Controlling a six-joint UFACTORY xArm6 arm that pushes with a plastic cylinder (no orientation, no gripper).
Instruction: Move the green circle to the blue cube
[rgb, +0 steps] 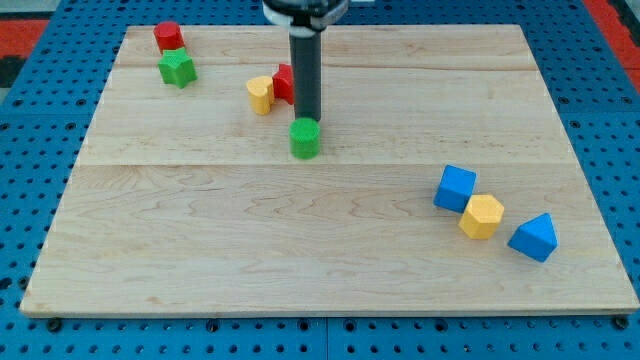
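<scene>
In the camera view, our rod stands upright over the wooden tabletop (330, 290), my tip (306, 120) resting right at the top edge of the green circle (305, 138), touching it or very nearly so. We carry no end effector that opens or closes: only a plain dark rod, holding nothing.

The green circle sits a little toward the view's top left of the board's middle. Just beyond it toward the view's top, partly hidden by the rod, is a red block (284, 82) whose shape we cannot make out, with a yellow block (260, 95) just beside that. The blue cube (455, 188) lies well apart toward the view's lower right, touching or nearly touching a yellow hexagon (481, 216), with a blue triangular block (533, 238) near beyond. A red block (168, 37) and a green star-like block (177, 68) sit together at the view's top left.

We judge the green circle light, rigid and quick to slide on the smooth wood; being round, it will likely slip sideways off an off-centre push. We cannot grasp it, so contact belongs on its upper-left face, opposite the cube.
</scene>
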